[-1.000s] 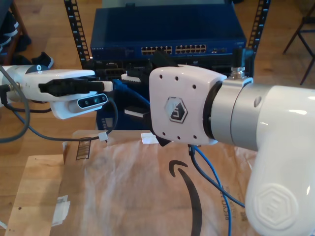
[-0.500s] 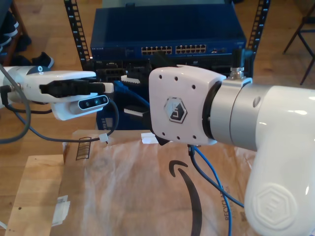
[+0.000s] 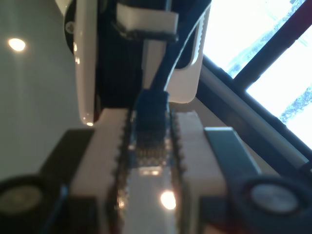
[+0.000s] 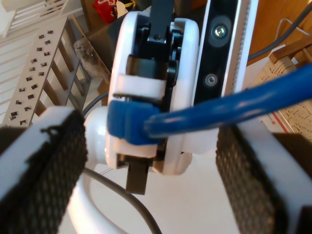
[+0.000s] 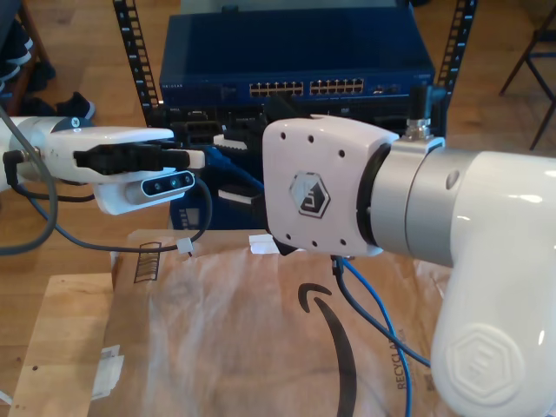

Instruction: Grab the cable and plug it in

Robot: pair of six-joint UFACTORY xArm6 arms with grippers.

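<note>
My first tool is clamped narrow on the thin bright-blue network cable. Its white toothed fingers press on either side of the cable's blue boot, right at the end. In the exterior view this tool reaches in from that view's left, level with the front of the dark blue network switch, and a short stretch of the cable comes out of its tip.

My second tool stands wide. Its two black mesh-faced pads are well apart, and the cable runs across the gap between them. I cannot tell whether either pad touches it. This tool faces my first tool head-on and close. In the exterior view its large white wrist housing sits in the foreground and its two fingers reach out to the left of it.

Below that housing the cable hangs down in loose curves over the crinkled brown paper sheet spread on the light wooden bench.
</note>
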